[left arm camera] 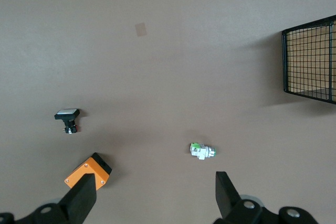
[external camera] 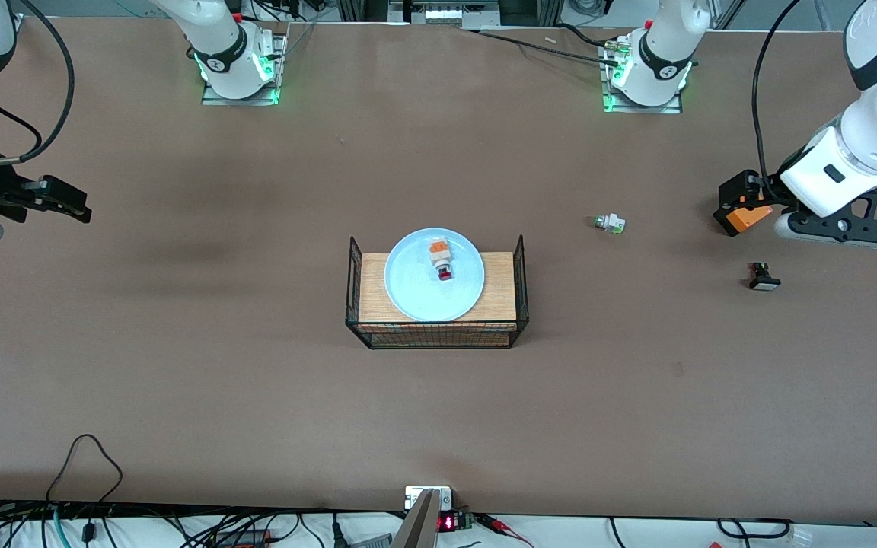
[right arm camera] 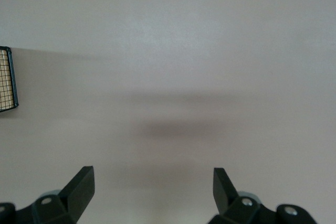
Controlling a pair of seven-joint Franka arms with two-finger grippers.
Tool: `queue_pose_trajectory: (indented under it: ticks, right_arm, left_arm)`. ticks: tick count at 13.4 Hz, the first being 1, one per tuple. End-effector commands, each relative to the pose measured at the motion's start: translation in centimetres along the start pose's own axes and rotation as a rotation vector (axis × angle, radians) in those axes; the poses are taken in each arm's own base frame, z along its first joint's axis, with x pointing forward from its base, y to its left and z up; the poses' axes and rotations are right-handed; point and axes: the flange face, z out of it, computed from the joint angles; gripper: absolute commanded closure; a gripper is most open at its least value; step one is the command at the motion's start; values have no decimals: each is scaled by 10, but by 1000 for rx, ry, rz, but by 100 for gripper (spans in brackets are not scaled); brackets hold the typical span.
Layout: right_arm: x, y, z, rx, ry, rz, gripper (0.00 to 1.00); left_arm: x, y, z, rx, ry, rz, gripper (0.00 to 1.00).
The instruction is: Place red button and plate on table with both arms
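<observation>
The light blue plate (external camera: 416, 293) rests on a small wooden shelf with black wire sides (external camera: 501, 289) at the middle of the table (external camera: 256, 396). The red button (external camera: 441, 261) lies on the plate, red cap toward the front camera. My left gripper (external camera: 735, 205) hangs open and empty over the table at the left arm's end; in the left wrist view (left arm camera: 155, 179) nothing is between its fingers. My right gripper (external camera: 65, 199) hangs open and empty over the right arm's end; the right wrist view (right arm camera: 152, 171) shows table below it and a bit of the shelf at the left edge.
A green-capped white button (external camera: 609, 223) (left arm camera: 202, 151) lies between the shelf and the left gripper. A black-based white-capped button (external camera: 763, 278) (left arm camera: 67, 116) and an orange block (external camera: 751, 218) (left arm camera: 88, 171) lie below the left gripper. The shelf's wire sides show in both wrist views (left arm camera: 310, 61) (right arm camera: 5, 80).
</observation>
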Motion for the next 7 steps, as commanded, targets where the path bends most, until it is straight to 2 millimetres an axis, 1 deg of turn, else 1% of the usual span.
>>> queue_pose_trajectory:
  ticks: [1, 3, 4, 5, 6, 7]
  right_arm:
    - [-4, 0, -7, 2, -2, 1, 0]
    - [-4, 0, -7, 2, -2, 1, 0]
    - [-4, 0, -7, 2, 0, 0, 0]
    - [-4, 0, -7, 2, 0, 0, 0]
    - [-4, -2, -7, 2, 0, -3, 0]
    - [-4, -2, -7, 2, 0, -3, 0]
  left_arm:
    - [4, 1, -5, -10, -7, -3, 0]
    - [4, 1, -6, -10, -5, -3, 0]
    - [5, 2, -11, -10, 5, -3, 0]
    - [10, 6, -9, -11, -1, 4, 0]
    - [12, 14, -14, -15, -3, 10, 0]
    - [19, 33, -17, -19, 5, 42, 0]
